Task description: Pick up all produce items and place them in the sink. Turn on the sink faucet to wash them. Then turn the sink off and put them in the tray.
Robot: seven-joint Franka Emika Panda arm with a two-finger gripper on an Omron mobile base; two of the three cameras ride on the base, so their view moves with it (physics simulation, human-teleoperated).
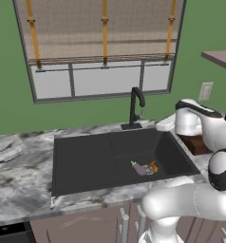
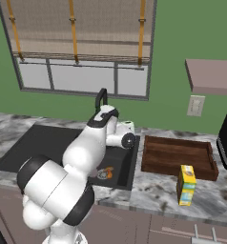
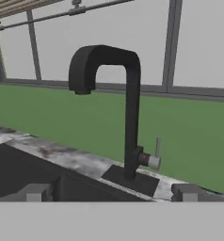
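End effector: the end effector (image 3: 109, 194) has its fingers spread wide, holding nothing, facing the slim black hooked faucet (image 3: 128, 113) behind the matte black rectangular sink (image 1: 86, 156).
Handling: rigid; likely takes a light push on its small steel side lever (image 3: 156, 153).
Produce: dull purple piece (image 1: 141, 168) and orange piece (image 1: 153, 166) lie in the sink.
Tray: dark brown wooden tray (image 2: 177, 157) on the marbled tabletop (image 2: 153, 188).
Hidden: water flow unclear.
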